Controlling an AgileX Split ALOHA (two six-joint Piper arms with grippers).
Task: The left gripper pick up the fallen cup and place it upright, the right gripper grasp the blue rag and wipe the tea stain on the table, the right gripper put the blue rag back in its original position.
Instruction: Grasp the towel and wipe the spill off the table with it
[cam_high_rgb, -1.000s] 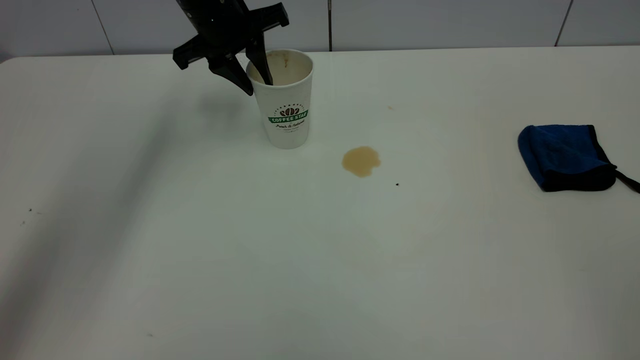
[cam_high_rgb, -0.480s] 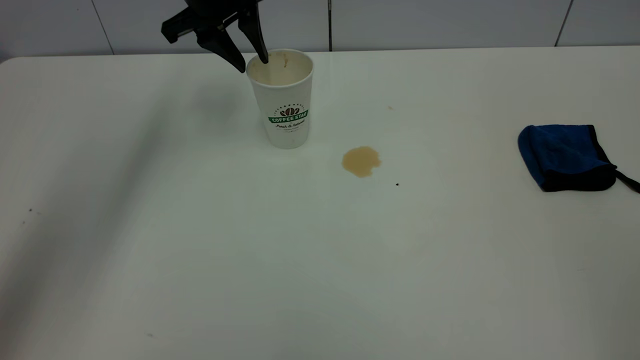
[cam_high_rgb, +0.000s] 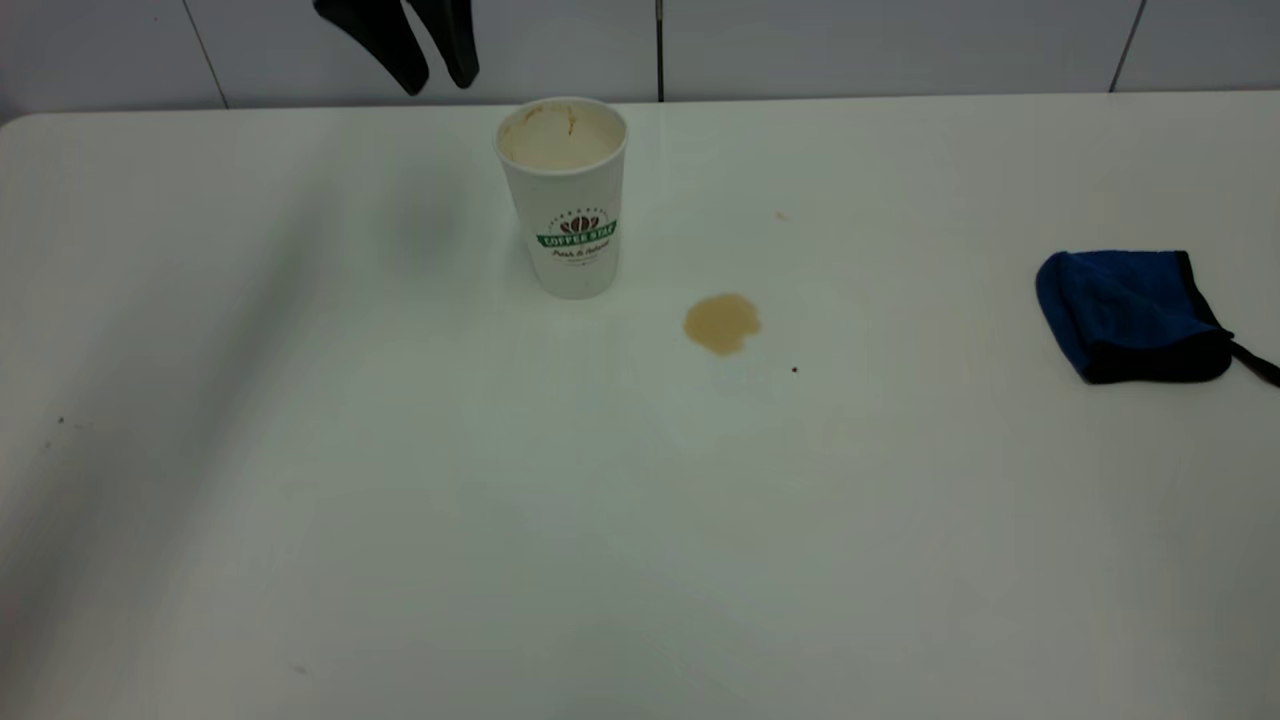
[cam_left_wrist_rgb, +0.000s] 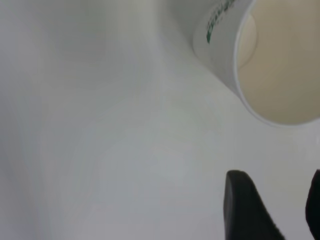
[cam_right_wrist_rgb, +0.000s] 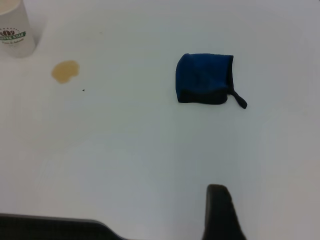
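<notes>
The white cup (cam_high_rgb: 562, 195) with the green logo stands upright on the table (cam_high_rgb: 400, 500), toward the back left; its tan-stained inside faces up. My left gripper (cam_high_rgb: 440, 82) hangs above and behind it to the left, open and holding nothing; in the left wrist view its gap (cam_left_wrist_rgb: 275, 182) is clear of the cup (cam_left_wrist_rgb: 265, 60). The light-brown tea stain (cam_high_rgb: 722, 322) lies just right of the cup. At the right edge the folded blue rag (cam_high_rgb: 1130, 312) lies flat. In the right wrist view both fingers of my right gripper show, high above the table and far from the rag (cam_right_wrist_rgb: 204, 78).
A tiny dark speck (cam_high_rgb: 794, 369) sits right of the stain, and a few more specks (cam_high_rgb: 60, 420) lie at the far left. A tiled wall (cam_high_rgb: 900, 45) runs behind the table's back edge. A thin black strap (cam_high_rgb: 1258, 364) trails from the rag.
My left gripper has let go of the cup's rim, lifting up and to the left away from it. The cup stays standing; stain and rag have not moved.
</notes>
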